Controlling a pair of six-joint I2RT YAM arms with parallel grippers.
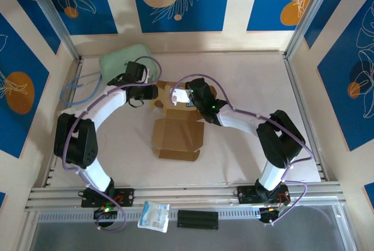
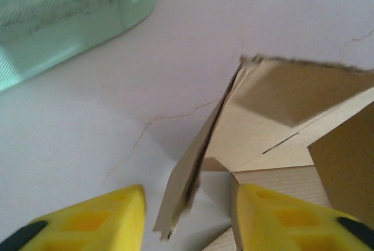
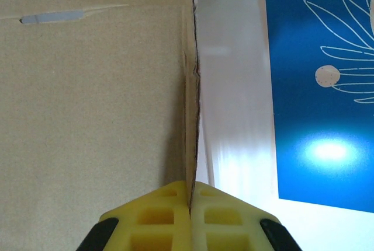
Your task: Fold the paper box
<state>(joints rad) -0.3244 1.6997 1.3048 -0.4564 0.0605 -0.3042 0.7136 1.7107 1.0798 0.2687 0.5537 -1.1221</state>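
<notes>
Centrally on the table (image 1: 245,87), the paper box (image 1: 177,138) is seen as plain brown kraft cardboard, only partly formed. A square panel with short raised flaps lies flat toward the near edge, while the far section is lifted. In the right wrist view, a raised panel with a narrow slot is pinched edge-on by the right gripper (image 3: 190,203), its yellow fingers (image 3: 158,222) pressed together on the cardboard. The left gripper (image 2: 187,219) is held spread, with an upright flap edge standing between its fingers (image 2: 105,219) and no clear contact. A mint-green pouch (image 1: 123,58) lies at the far left, partly covered by the left arm (image 1: 102,108). Seen from above, the lifted section is largely hidden by both grippers, and its shape cannot be made out.
</notes>
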